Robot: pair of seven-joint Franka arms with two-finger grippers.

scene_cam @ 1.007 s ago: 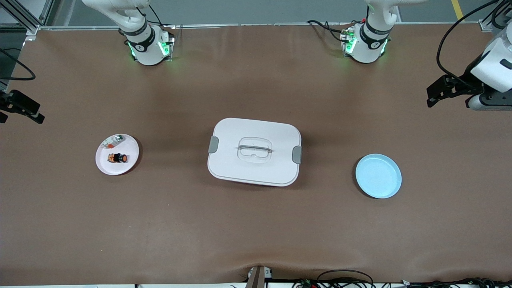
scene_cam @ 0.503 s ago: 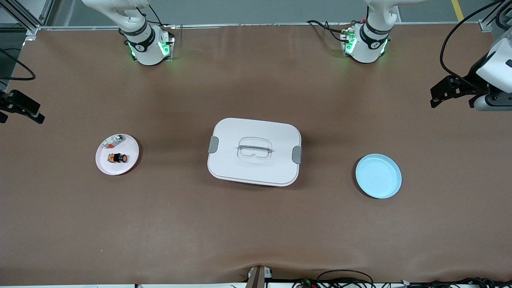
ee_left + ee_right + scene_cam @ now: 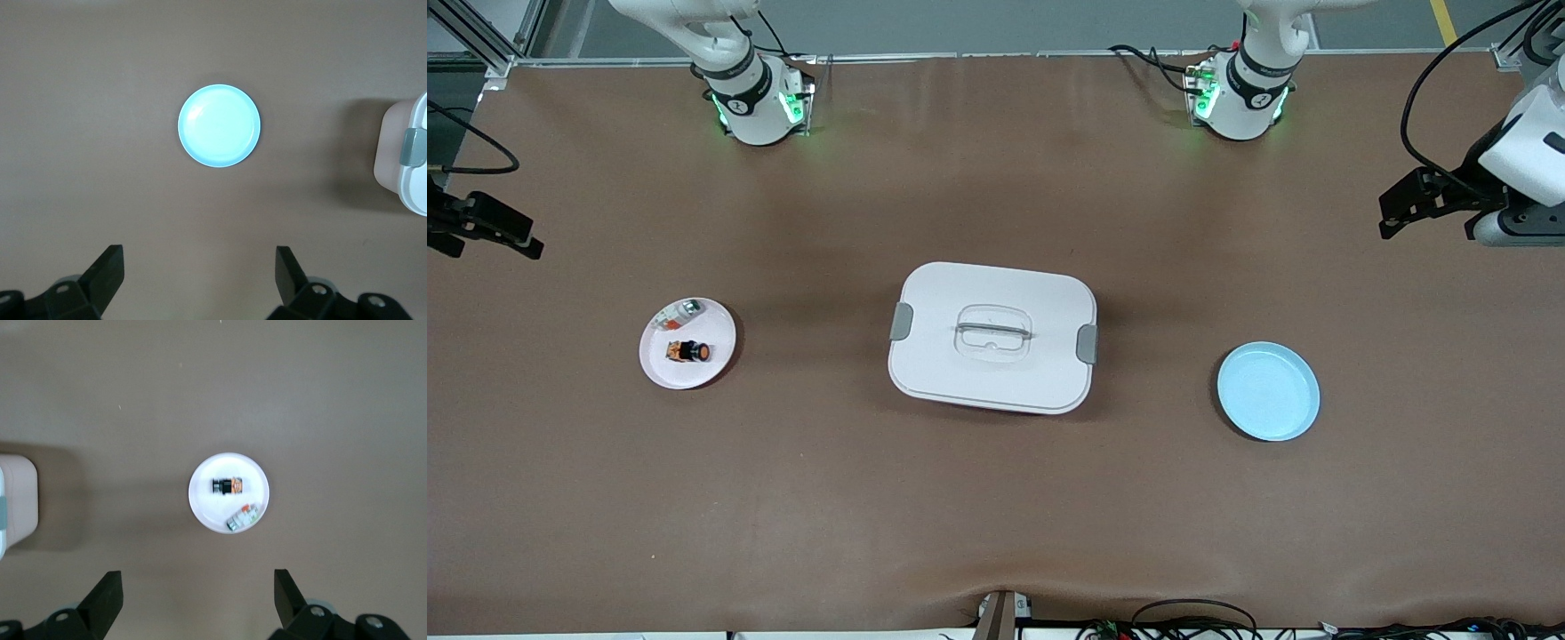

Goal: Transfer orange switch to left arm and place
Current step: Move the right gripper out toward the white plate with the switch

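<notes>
- Front view: the box point(image 3: 992, 337) sits mid-table. Toward the right arm's end, a pink plate point(image 3: 667, 372) holds the switch point(image 3: 687, 352), lying on its side, and a small silver-green part point(image 3: 683, 311) at the plate's rim nearer the bases. Toward the left arm's end lies a blue plate point(image 3: 1268, 391), bare. The right gripper point(image 3: 487, 229) hangs over the table edge at its arm's end; the left gripper point(image 3: 1423, 201) hangs over the edge at the other end.
- Left wrist view: the left gripper point(image 3: 200, 277) has fingers point(image 3: 109, 269) spread wide, high over the blue plate point(image 3: 219, 125); a box point(image 3: 405, 160) corner shows.
- Right wrist view: the right gripper point(image 3: 198, 597) is spread wide too, high over the pink plate point(image 3: 203, 501), with the switch point(image 3: 227, 485) beside the part point(image 3: 242, 517).
</notes>
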